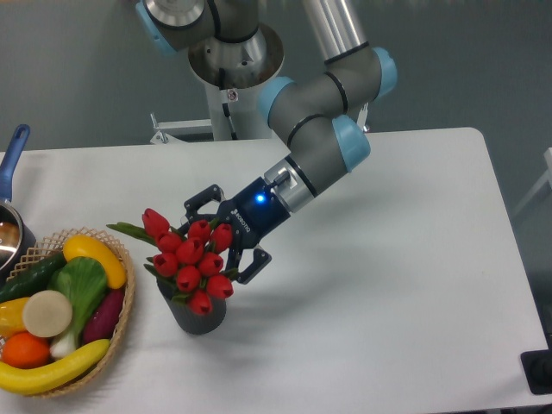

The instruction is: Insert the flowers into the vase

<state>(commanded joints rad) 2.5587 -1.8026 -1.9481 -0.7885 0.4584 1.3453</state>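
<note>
The flowers (191,254), red tulip buds with green leaves, stand with their stems down in the dark grey vase (199,316) near the table's front left. The bunch leans slightly left, and the buds spread wider than the vase mouth. My gripper (221,241) sits just behind and to the right of the buds, angled down to the left. It is open: one finger (200,201) shows above the bunch and the other (253,264) below right of it. Neither finger visibly presses on the flowers. The stems and the vase mouth are hidden by the buds.
A wicker basket (129,304) of toy fruit and vegetables stands right next to the vase on its left. A pot with a blue handle (12,157) is at the left edge. The robot's base (233,69) rises behind the table.
</note>
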